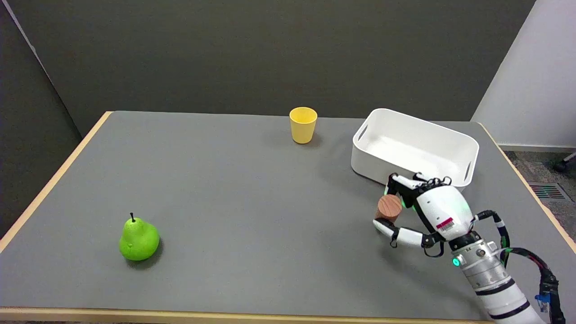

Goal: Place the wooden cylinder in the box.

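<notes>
Head view: right hand [423, 211] grips wooden cylinder [389, 207], lifted just at 7 o'clock of white box [463, 148]; yellow cup [303, 124], green pear [138, 239] on table [234, 193].

The right hand [427, 209] is white with black finger segments and a red label. Its arm [495, 281] shows a silver wrist, green light and black cables.

Even, soft overhead light; sharp focus

- The robot hand [418, 211] covers one side of the wooden cylinder [389, 207]; only its round end face and a strip of side show.
- The white box's [450, 135] near wall is partly hidden behind the fingers.
- The lower picture edge cuts off the right arm.
</notes>
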Controlling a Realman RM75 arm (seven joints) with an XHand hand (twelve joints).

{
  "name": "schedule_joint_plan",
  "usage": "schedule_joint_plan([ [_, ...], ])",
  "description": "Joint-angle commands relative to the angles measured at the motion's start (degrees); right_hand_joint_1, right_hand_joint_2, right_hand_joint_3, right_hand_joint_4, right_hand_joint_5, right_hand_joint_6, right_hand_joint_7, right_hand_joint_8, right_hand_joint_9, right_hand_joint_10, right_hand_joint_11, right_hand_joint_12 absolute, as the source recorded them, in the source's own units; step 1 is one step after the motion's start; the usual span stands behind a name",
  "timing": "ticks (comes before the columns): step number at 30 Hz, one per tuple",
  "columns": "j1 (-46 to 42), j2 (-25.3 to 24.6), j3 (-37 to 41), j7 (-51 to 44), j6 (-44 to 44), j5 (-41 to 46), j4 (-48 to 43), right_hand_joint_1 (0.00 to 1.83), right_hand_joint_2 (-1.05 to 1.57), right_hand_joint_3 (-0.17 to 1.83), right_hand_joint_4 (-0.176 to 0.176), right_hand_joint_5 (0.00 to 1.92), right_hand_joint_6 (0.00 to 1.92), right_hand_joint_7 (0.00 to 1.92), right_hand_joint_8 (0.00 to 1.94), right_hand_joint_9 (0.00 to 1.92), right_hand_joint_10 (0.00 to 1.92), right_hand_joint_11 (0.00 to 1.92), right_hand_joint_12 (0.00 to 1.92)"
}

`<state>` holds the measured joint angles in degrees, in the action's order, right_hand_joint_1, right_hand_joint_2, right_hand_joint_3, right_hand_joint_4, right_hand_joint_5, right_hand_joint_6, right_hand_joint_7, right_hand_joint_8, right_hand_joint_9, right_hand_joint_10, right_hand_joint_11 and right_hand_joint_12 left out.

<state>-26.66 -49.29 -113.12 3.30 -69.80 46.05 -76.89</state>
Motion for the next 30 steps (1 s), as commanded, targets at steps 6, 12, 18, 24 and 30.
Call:
schedule_joint_plan([
  [6, 7.2, 5.1, 7.7, -3.6, 5.8, -1.7, -9.3, 0.96, 0.85, 0.77, 0.155, 0.82, 1.47, 0.84, 1.94, 1.13, 1.92, 0.65, 1.92],
  [12, 14.6, 7.0, 13.2, -3.6, 14.7, -1.4, -9.9, 0.96, 0.85, 0.77, 0.162, 0.82, 1.48, 0.81, 1.94, 1.13, 1.92, 0.65, 1.92],
  [18, 22.9, 6.8, 16.9, -2.8, 22.1, 0.2, -3.0, 0.95, 0.85, 0.77, 0.176, 0.81, 1.49, 0.80, 1.94, 1.12, 1.92, 0.64, 1.92],
  [24, 28.5, 7.7, 19.1, -2.8, 28.5, 4.8, 4.0, 0.94, 0.85, 0.77, 0.176, 0.81, 1.49, 0.79, 1.94, 1.11, 1.92, 0.63, 1.92],
  [30, 28.5, 7.9, 17.9, -2.8, 29.2, 10.2, 10.8, 0.94, 0.86, 0.78, 0.176, 0.80, 1.50, 0.79, 1.94, 1.10, 1.92, 0.61, 1.92],
])
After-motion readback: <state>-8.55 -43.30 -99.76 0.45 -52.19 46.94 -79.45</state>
